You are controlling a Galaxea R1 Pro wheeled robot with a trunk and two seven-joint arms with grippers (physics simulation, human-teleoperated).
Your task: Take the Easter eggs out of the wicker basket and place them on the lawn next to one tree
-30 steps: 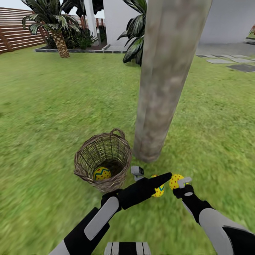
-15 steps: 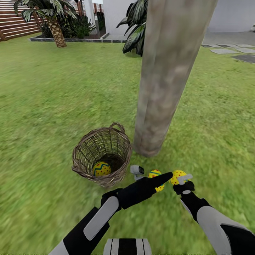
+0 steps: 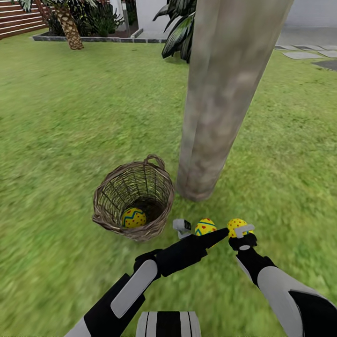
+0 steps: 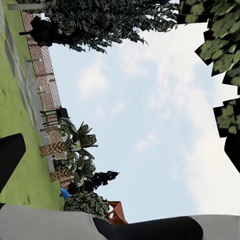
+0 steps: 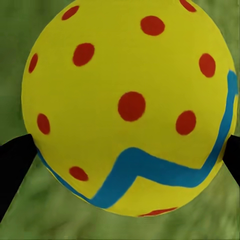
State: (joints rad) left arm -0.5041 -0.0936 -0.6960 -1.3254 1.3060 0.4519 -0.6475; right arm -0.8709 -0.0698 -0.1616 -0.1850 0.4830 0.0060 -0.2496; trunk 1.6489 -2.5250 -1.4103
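A wicker basket stands on the lawn just left of the thick grey-brown tree. One Easter egg lies inside it. A second egg rests on the grass in front of the trunk, partly behind my left arm. My right gripper is shut on the third egg, low over the grass beside the second one; black fingers press on both its sides. My left gripper is open, holds nothing and points up at the sky.
A short palm and dark bushes stand by a stone border at the far left. A broad-leaved plant grows behind the trunk. Grey paving slabs lie at the far right. Grass stretches all around the basket and the tree.
The whole picture has slid upward, so the camera has moved. The egg on the grass shows more fully past my left arm. Both arms hold much the same pose.
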